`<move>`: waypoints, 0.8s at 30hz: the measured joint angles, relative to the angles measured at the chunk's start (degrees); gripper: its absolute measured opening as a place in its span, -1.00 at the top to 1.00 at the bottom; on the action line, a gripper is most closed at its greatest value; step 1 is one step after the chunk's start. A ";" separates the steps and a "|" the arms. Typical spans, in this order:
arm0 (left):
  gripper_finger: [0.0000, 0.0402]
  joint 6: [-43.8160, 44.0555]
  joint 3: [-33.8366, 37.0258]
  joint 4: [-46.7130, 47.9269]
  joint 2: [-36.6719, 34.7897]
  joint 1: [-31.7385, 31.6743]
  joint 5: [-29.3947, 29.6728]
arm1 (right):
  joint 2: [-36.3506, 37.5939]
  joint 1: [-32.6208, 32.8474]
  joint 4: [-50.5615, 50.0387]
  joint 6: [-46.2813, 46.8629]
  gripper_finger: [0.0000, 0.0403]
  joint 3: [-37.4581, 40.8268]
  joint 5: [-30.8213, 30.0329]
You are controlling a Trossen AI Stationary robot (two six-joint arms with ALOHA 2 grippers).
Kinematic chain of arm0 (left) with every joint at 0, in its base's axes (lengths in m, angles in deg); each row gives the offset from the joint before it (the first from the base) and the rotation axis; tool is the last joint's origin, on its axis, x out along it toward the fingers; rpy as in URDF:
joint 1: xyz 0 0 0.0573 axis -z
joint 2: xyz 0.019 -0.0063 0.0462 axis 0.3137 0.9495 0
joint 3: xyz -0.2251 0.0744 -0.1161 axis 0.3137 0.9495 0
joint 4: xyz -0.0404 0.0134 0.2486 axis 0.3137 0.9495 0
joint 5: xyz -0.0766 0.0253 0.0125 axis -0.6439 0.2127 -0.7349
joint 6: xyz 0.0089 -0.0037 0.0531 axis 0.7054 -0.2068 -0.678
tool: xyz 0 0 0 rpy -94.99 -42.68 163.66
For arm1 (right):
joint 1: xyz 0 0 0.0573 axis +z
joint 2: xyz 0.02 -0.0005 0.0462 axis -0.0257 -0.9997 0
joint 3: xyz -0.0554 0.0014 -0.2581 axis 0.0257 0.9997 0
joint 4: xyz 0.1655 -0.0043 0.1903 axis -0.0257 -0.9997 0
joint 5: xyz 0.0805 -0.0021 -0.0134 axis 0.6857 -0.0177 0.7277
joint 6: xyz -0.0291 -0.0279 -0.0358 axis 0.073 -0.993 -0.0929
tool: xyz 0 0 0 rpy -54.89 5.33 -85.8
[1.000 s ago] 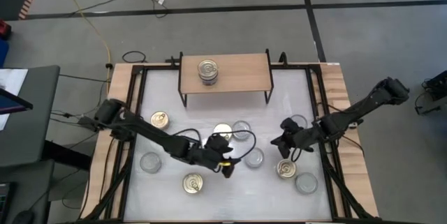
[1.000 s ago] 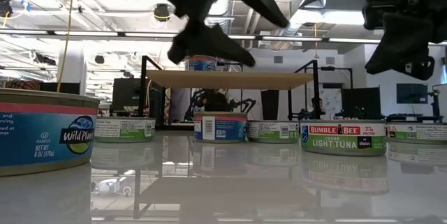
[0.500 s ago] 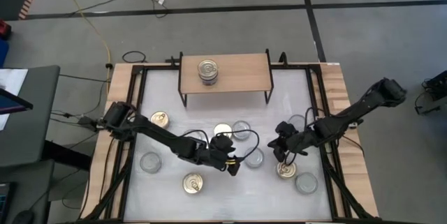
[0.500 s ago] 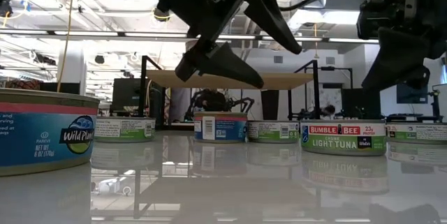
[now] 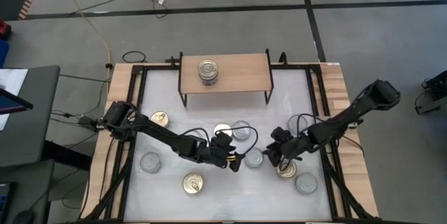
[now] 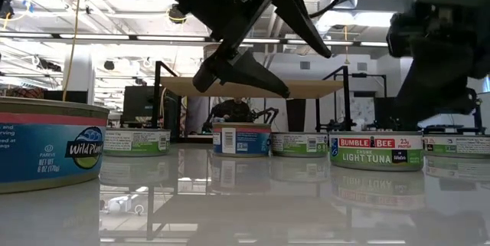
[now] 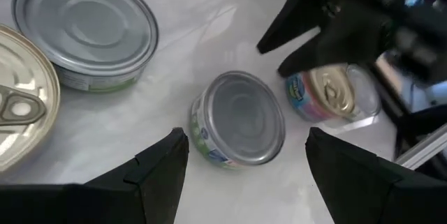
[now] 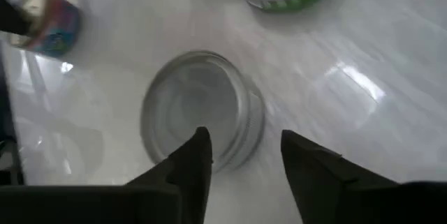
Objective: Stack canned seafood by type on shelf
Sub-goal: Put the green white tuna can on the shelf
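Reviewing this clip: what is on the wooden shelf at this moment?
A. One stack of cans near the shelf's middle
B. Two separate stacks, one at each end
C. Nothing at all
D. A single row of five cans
A: the high view shows one stack of cans left of the middle of the shelf, with the rest of the board bare; the other cans are down on the white tabletop.

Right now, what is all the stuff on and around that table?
Gold-lidded tins: four, on the white tabletop, left, centre, front, right.
Silver-lidded tins: six on the tabletop; one lies between the two claws.
Stacked tins: one stack, gold top, on the shelf.
Shelf: one, light wood, black legs, at the back.
Left claw: open, above the tabletop's centre.
Right claw: open, over the same central tin.
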 joint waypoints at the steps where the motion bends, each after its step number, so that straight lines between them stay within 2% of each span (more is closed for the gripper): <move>1: -0.37 0.72 0.00 -0.60 0.12 -0.10 0.00 | -0.89 0.11 0.22 0.71 -0.01 0.00 0.07; 6: -0.37 3.44 0.02 -2.54 0.28 -0.12 -0.02 | -3.99 1.23 4.01 1.67 0.00 -0.02 0.61; 15: -0.37 6.77 0.06 -3.05 1.58 0.61 -0.14 | -5.64 1.66 6.55 2.81 0.21 -0.07 0.70; 21: -0.37 12.75 0.04 -3.50 4.90 1.42 -0.50 | -9.60 1.66 14.32 2.82 0.26 -0.10 2.33; 24: -0.37 15.40 0.04 -2.71 5.01 1.64 -3.17 | -11.49 1.30 16.77 2.71 0.28 -0.11 3.58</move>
